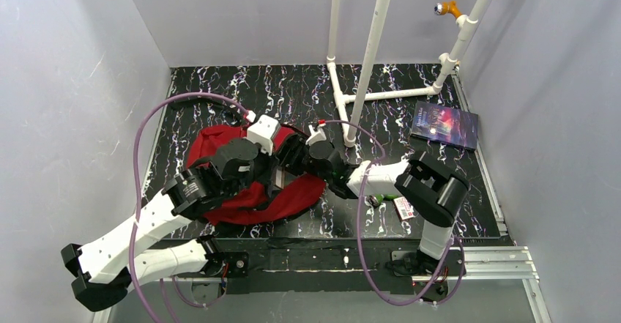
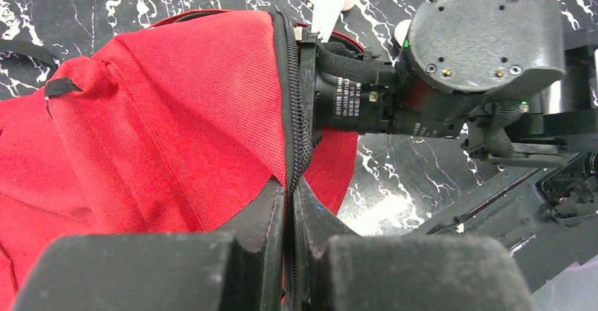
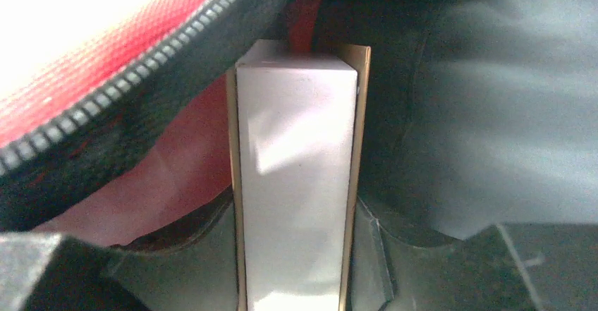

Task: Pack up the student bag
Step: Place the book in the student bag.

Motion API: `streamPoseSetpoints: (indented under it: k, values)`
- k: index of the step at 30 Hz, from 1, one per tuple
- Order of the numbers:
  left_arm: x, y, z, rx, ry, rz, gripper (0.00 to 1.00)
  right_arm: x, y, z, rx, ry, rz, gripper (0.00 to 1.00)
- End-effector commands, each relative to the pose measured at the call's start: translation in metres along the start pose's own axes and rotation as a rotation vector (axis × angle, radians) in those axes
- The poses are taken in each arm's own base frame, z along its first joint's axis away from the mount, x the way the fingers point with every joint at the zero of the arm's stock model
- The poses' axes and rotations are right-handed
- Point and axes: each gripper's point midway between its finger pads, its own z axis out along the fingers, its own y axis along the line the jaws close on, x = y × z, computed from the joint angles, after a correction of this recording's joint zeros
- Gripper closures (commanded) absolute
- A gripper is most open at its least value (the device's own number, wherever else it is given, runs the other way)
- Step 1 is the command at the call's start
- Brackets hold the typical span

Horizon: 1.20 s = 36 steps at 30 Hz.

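1. While both arms crowd over it, the top view shows the red student bag lying left of centre on the marbled table, long axis far-left to near-right.
2. Left wrist: the left gripper has its jaws pinching the bag's zipper edge.
3. Right wrist: the right gripper has its jaws clamping a thick book under the zipper rim.

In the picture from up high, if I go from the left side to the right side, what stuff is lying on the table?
red student bag → small white-and-red packet → dark book
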Motion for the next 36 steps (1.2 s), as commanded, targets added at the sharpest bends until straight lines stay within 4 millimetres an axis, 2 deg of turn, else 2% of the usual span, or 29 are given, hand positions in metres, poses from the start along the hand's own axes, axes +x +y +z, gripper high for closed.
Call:
streamPoseSetpoints:
  k: [1,5,10,14,20,22,28,32,36]
  values:
    - [0.001,0.005,-0.009,0.002,-0.019,0.008,1.00,-0.023,0.045,0.017,-0.175,-0.112,-0.044,0.69]
    - [0.004,0.019,-0.011,-0.063,-0.022,0.024,1.00,-0.019,0.043,0.039,-0.192,-0.113,-0.076,0.65]
    - [0.009,0.023,-0.011,-0.082,-0.009,0.041,1.00,-0.001,0.024,0.057,-0.152,-0.064,-0.108,0.58]
    - [0.021,0.029,-0.010,-0.116,0.012,0.018,1.00,0.014,0.004,0.059,-0.069,-0.013,-0.157,0.39]
    - [0.028,0.039,-0.007,-0.166,-0.011,-0.004,1.00,0.006,-0.020,0.034,0.069,-0.021,-0.265,0.08]
    - [0.026,0.043,-0.008,-0.190,-0.023,-0.010,1.00,0.003,-0.025,0.026,0.108,-0.017,-0.289,0.02]
    - [0.025,0.053,-0.009,-0.250,-0.037,-0.021,1.00,0.002,-0.032,0.001,0.173,0.031,-0.369,0.02]
    - [0.025,0.056,-0.009,-0.269,-0.044,-0.019,1.00,-0.004,-0.022,-0.014,0.187,0.047,-0.450,0.01]
    - [0.027,0.061,-0.005,-0.302,-0.035,-0.002,1.00,-0.009,-0.021,-0.030,0.228,0.092,-0.579,0.01]
